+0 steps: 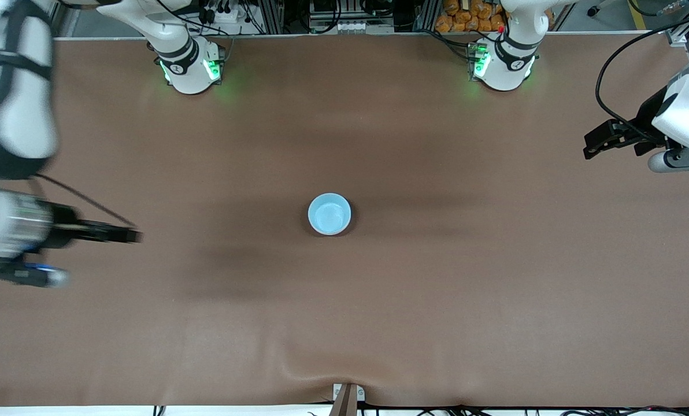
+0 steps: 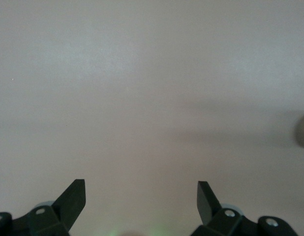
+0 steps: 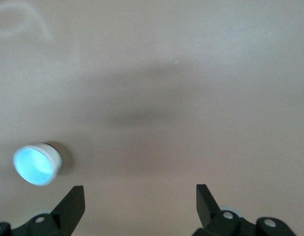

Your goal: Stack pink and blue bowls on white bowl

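a brown table (image 1: 379, 323) with one stack of bowls at its middle: the blue bowl (image 1: 329, 214) shows on top, a white bowl's wall (image 3: 52, 153) showing around it. the right gripper (image 3: 139, 199) hangs over the table's right-arm end, fingers wide, empty. the left gripper (image 2: 141, 195) hangs over the left-arm end, fingers wide, empty.

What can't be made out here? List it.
Front view: the blue bowl, seen from above, hides whatever is nested under it; no pink bowl shows anywhere.
Right wrist view: a pale outer wall surrounds it; white bowl or not, cannot tell.
Left wrist view: the frame edge cuts the bowl off.
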Robot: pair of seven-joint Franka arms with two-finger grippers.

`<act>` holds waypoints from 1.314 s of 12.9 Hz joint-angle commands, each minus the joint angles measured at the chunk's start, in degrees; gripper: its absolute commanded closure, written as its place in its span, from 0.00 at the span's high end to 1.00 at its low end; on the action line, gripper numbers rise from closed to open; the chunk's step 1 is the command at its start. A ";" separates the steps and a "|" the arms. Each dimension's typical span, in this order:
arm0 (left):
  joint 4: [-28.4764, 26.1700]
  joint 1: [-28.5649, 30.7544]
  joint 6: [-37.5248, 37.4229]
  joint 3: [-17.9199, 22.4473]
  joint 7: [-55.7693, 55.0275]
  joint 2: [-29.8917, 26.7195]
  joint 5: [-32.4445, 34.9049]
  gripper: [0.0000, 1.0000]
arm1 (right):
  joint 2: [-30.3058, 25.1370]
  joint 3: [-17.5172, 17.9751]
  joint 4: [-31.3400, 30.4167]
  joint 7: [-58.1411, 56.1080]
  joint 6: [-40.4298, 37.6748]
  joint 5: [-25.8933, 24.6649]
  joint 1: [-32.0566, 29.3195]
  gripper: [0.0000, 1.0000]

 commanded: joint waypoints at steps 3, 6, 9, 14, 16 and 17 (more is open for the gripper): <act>-0.56 0.66 -1.30 0.05 0.63 -1.65 -1.03 1.00 | -10.06 1.96 1.17 -7.72 -7.50 -9.15 -0.99 1.00; -0.82 0.66 -1.39 0.05 1.15 -1.74 -0.50 1.00 | -17.96 2.48 -5.56 7.92 -10.78 -9.60 0.50 1.00; -1.35 0.57 -0.25 -0.03 1.33 -1.74 -0.06 1.00 | -27.71 2.75 -20.22 8.39 -4.56 -12.31 0.33 1.00; -0.48 0.57 -0.07 -0.12 2.73 -1.03 0.02 1.00 | -35.40 6.97 -31.88 9.01 2.58 -15.58 -1.60 1.00; -0.30 0.48 -0.07 -0.12 2.82 -0.86 0.11 1.00 | -34.79 7.49 -29.52 8.39 2.85 -15.76 -1.08 1.00; -0.56 0.48 0.19 -0.21 2.91 -0.86 0.90 1.00 | -33.57 8.10 -27.85 8.30 2.50 -16.89 -0.99 1.00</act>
